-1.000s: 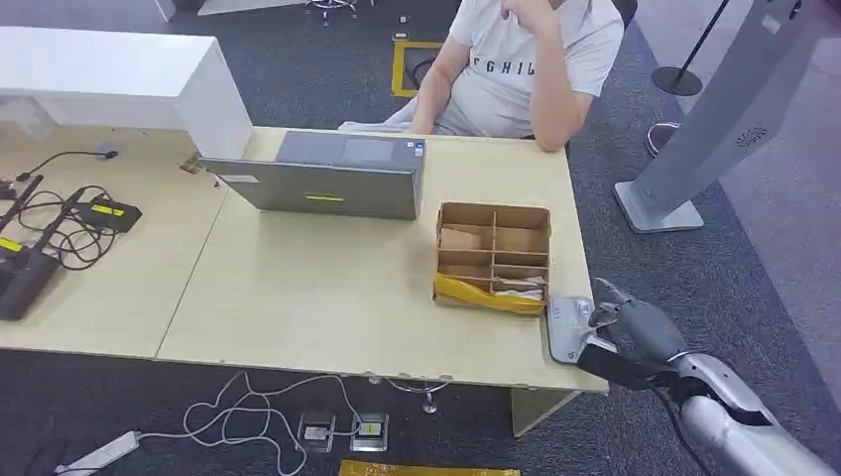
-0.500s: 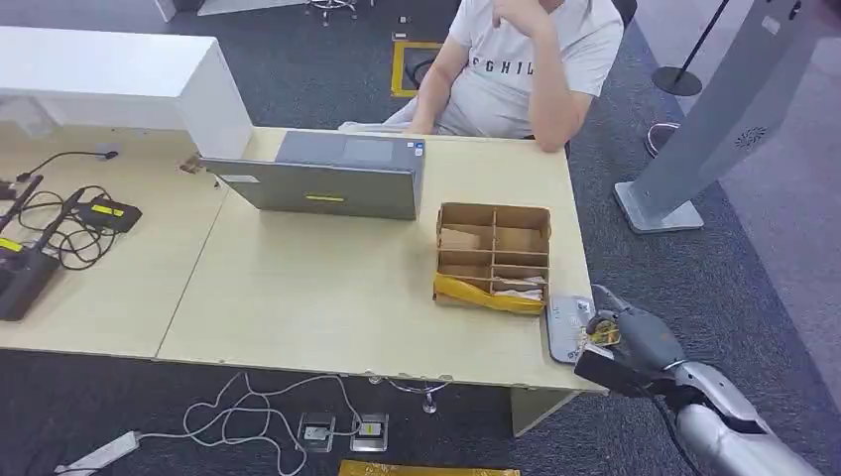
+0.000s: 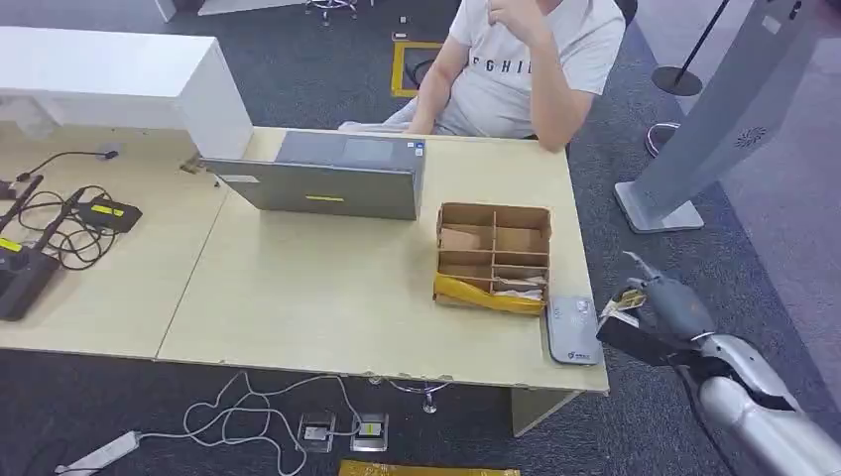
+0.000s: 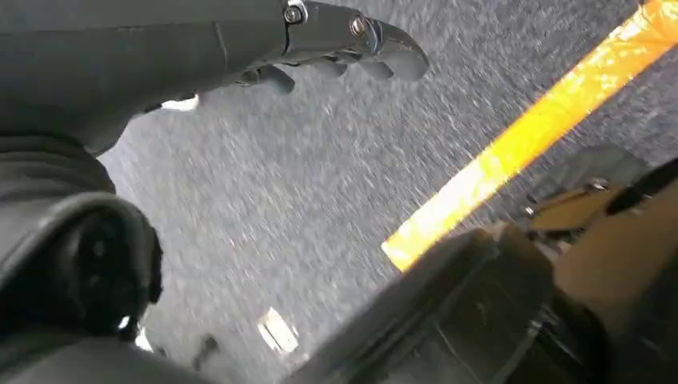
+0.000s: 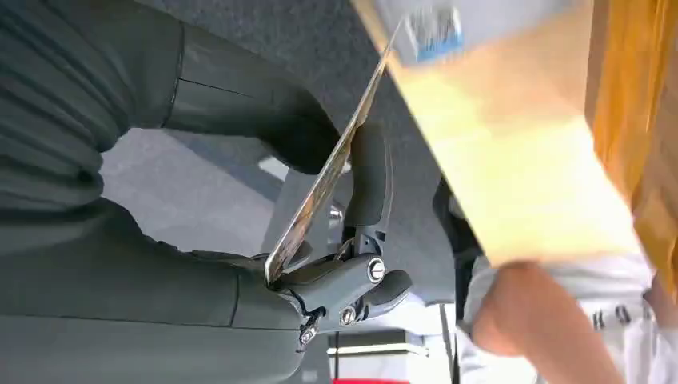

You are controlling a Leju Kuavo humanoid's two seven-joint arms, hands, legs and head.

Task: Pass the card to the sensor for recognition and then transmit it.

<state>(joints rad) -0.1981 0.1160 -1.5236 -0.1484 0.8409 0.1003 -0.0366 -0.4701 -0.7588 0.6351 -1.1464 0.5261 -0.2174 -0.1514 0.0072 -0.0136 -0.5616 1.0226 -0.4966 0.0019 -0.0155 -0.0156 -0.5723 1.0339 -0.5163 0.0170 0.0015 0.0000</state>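
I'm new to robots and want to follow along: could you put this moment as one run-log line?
right hand: holds card between fingers, off table edge, beside sensor | left hand: hangs over carpet | handover: not yet done

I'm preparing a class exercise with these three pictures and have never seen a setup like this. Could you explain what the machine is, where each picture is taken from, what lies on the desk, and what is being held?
This is a humanoid robot with two silver arms ending in hands. The wide picture comes from a camera high on its body, looking down at a desk. The other two come from cameras at its wrists, so they look turned.

On the desk lie a laptop, a compartmented cardboard box, cables and a flat grey card sensor. A person sits behind it.

The right hand, beside the desk's edge, pinches a thin card between thumb and fingers. The left hand hangs over carpet, holding nothing.
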